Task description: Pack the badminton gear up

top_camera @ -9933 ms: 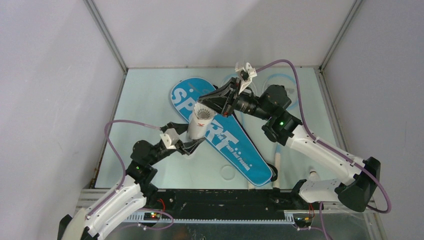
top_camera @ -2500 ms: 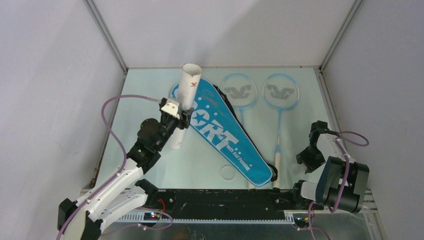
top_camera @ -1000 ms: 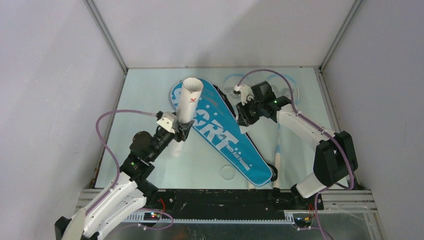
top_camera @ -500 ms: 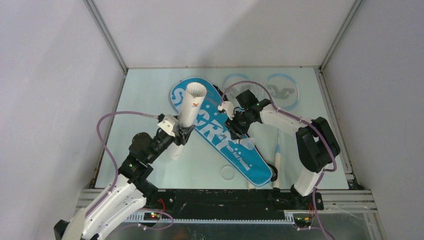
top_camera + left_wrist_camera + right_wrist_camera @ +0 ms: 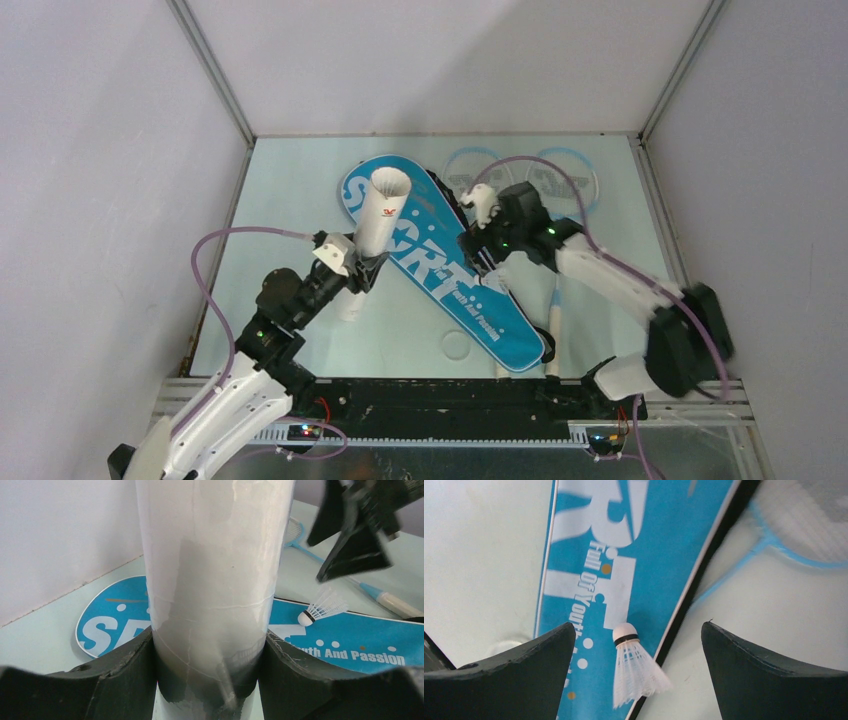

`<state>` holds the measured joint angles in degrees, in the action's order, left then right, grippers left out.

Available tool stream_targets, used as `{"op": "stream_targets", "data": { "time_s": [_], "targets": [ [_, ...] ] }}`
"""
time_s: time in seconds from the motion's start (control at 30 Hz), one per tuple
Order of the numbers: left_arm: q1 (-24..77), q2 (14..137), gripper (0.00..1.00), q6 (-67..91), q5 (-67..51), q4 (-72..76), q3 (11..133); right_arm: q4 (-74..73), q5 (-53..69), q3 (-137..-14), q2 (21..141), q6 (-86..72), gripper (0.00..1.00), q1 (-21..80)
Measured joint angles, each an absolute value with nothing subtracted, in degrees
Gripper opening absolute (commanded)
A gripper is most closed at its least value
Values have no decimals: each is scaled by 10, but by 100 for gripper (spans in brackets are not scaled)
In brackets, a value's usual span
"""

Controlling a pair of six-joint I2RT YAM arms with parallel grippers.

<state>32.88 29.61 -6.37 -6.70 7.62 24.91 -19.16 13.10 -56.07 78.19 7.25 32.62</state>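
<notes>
Step looks like filling: left claw (image 5: 207, 672) clamps tube (image 5: 215, 555); right claw (image 5: 638, 626) spread open above shuttlecock (image 5: 634, 667) on bag (image 5: 589, 555). Next: descend, pinch feather skirt.

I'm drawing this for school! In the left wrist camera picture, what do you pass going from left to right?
White tube → shuttlecock → racket handle. I left out the blue bag because it shows on both sides of the tube.
</notes>
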Motion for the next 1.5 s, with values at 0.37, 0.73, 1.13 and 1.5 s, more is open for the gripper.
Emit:
{"op": "stream_targets", "data": {
  "time_s": [0.37, 0.73, 1.13, 1.5],
  "targets": [
    [329, 312, 42, -56, -77, 85, 234, -76, 131, -332, 574, -208, 87, 242],
    [329, 313, 42, -39, -82, 94, 232, -41, 110, -330, 672, -303, 66, 270],
    [329, 317, 42, -25, -81, 106, 221, 20, 78, -330, 724, -329, 0, 298],
    [329, 335, 41, -82, -184, 63, 223, -22, 138, -427, 512, -160, 0, 297]
  ]
}}
